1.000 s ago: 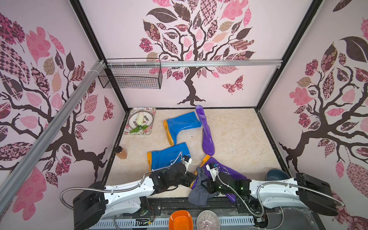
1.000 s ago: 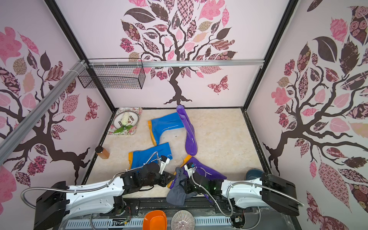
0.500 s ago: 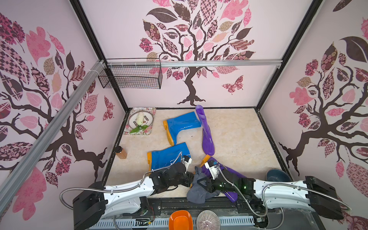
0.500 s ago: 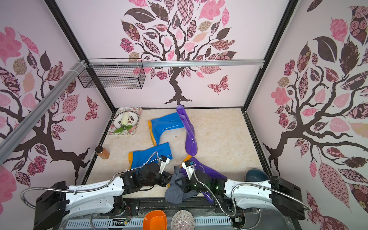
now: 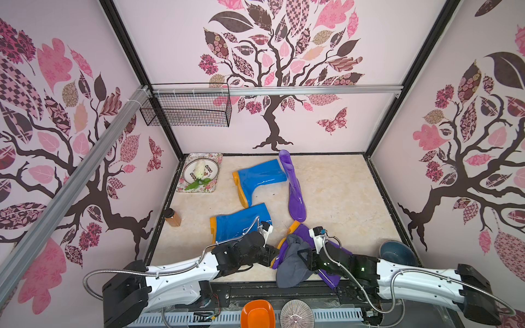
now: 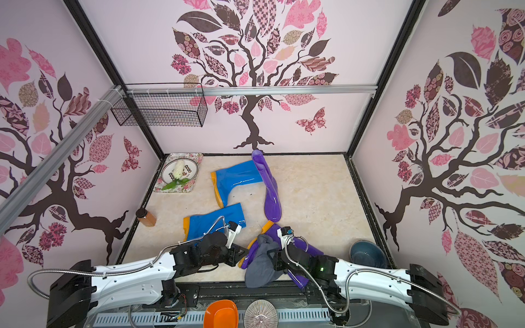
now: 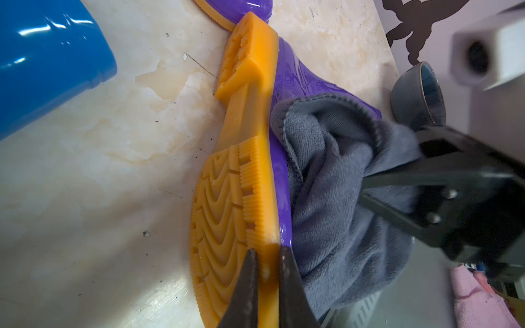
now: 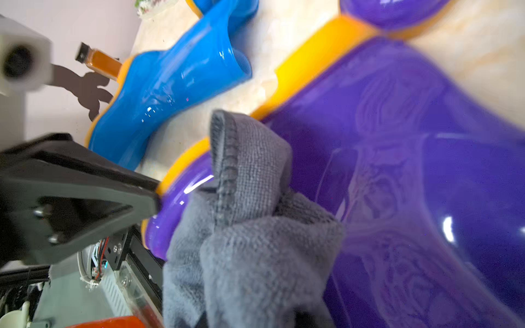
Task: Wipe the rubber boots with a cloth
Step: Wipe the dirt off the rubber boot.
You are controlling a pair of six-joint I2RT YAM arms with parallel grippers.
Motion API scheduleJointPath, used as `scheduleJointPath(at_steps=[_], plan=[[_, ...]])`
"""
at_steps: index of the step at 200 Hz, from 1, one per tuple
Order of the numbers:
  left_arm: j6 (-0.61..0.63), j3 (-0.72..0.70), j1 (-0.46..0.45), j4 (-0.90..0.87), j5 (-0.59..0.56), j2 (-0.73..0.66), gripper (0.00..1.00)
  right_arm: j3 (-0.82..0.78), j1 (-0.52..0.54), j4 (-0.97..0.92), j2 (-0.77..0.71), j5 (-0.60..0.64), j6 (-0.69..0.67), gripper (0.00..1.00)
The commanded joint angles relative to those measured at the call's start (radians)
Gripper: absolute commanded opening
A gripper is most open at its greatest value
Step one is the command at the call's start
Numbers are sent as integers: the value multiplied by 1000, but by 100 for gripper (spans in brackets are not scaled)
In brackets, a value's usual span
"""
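Observed left gripper (image 7: 267, 269) nipping orange-yellow sole rim (image 7: 264, 170) of glossy purple rubber boot (image 8: 426, 170), lying sideways at near edge of table (image 5: 341, 198). Noted right gripper (image 7: 362, 193) clamped on soft dark grey cloth (image 7: 326, 198), draped over foot, shaft beneath right arm. Judged right arm nearer.

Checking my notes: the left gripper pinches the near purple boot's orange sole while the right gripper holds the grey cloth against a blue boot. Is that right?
Not quite. The right gripper holds the cloth against the same purple boot, not a blue one, as both wrist views show; the left gripper does pinch its orange sole.
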Motion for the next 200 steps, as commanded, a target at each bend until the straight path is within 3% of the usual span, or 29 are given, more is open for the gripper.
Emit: scheduleJointPath(at_steps=[1,18,44,62,89,122,160,183,200], plan=[[37,19,-2,-78,-5,14,23,172,-68,-195,-24,81,-104,0],[69,35,-1,-84,10,26,39,229,-182,-194,56,11,-187,0],[86,63,-2,-103,25,51,48,248,-297,-40,209,-152,-274,0],[83,67,-2,-87,32,72,48,270,-372,27,343,-203,-287,0],[81,69,-11,-86,34,115,39,232,-468,84,456,-200,-250,0],[81,37,-14,-89,19,115,24,117,-556,64,406,-168,-223,0],[75,-13,-13,-94,5,94,16,43,-890,-44,342,-381,-230,0],[73,-31,-14,-93,5,81,14,62,-887,-2,272,-476,-242,0],[88,-32,-14,-96,1,80,14,102,-810,68,273,-568,-226,0]])
